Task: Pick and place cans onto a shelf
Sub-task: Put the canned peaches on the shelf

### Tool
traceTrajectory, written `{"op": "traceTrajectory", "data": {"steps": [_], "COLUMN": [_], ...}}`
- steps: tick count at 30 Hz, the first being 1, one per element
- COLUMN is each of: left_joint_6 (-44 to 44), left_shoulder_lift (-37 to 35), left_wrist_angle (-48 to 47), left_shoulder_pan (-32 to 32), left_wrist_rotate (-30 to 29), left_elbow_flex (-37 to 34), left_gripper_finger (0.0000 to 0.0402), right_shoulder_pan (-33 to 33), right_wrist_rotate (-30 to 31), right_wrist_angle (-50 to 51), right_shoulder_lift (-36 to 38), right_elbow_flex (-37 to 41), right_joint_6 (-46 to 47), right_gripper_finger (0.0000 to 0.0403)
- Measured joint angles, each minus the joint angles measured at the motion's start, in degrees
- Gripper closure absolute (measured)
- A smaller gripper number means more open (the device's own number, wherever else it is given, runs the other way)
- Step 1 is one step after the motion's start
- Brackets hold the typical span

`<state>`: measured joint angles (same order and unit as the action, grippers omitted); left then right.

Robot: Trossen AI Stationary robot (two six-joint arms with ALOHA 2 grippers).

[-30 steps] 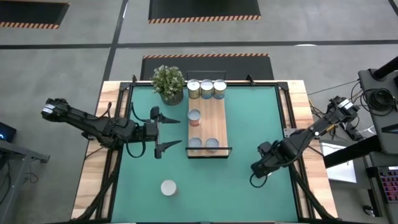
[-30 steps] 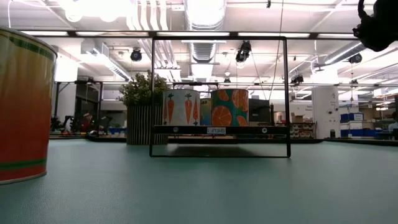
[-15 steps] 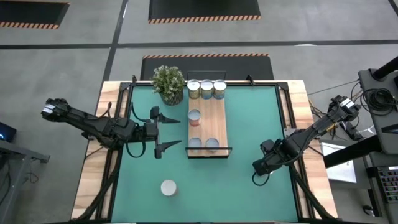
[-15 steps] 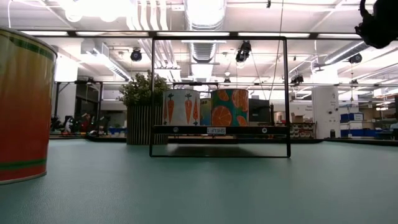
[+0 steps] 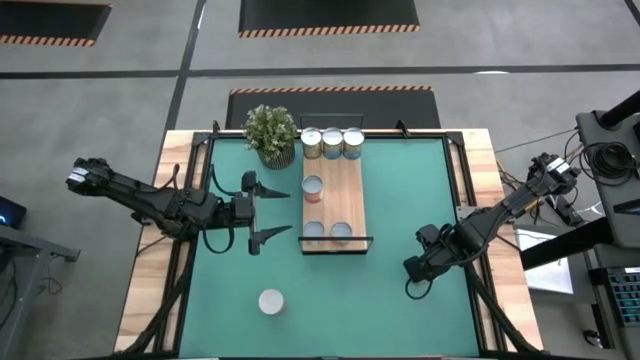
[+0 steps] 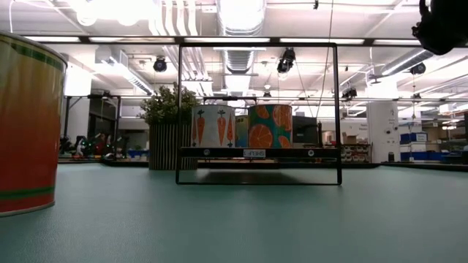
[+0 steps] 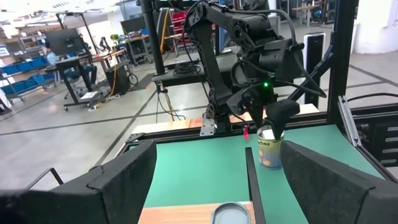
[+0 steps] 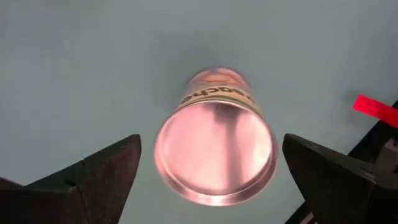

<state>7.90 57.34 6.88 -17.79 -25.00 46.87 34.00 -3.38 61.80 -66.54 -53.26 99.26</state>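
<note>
Lone can (image 5: 270, 301): near counter edge, open mat all round.
Right tool (image 8: 208, 180): fingers spread wide above a can (image 8: 215, 147) by the mat's right side, gripping nothing.
Left tool (image 5: 262, 211): wide open, empty, left of shelf (image 5: 335, 205).
Shelf: six cans aboard, one midboard on the left.

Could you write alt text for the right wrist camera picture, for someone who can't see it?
A can with a shiny round top stands upright on a green mat, seen from right above. The right gripper hangs over it, its two dark fingers open wide on either side, not touching it.
</note>
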Motion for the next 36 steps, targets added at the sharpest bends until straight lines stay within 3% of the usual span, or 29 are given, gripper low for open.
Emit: {"op": "traceTrajectory", "data": {"steps": [10, 17, 23, 31, 36], "left_joint_6": [-0.4, -0.4, -0.4, 0.0, 1.8], "left_shoulder_lift": [0.0, 0.4, 0.4, 0.4, 0.1], "left_wrist_angle": [-0.2, -0.1, 0.0, 0.2, 0.4], "left_shoulder_pan": [0.0, 0.0, 0.0, 0.0, 0.0], "left_wrist_rotate": [0.0, -0.1, -0.1, -0.1, -0.5], "left_elbow_flex": [0.0, 0.0, 0.0, 0.0, 0.0], "left_gripper_finger": [0.0079, 0.0080, 0.0080, 0.0080, 0.0080], "right_shoulder_pan": [0.0, 0.0, -0.6, -8.6, -17.1], "right_wrist_rotate": [-1.4, -2.6, -2.6, 2.1, 8.9], "right_wrist_angle": [-3.1, -3.2, -1.7, 16.1, 17.8], "right_shoulder_lift": [-1.9, -2.5, -2.5, -1.4, -1.1], "right_elbow_flex": [3.2, 3.5, 2.8, -6.3, -14.3], "right_joint_6": [-0.4, -1.0, -1.3, -9.7, -21.5], "right_gripper_finger": [0.0029, 0.0101, 0.0101, 0.0079, 0.0093]}}
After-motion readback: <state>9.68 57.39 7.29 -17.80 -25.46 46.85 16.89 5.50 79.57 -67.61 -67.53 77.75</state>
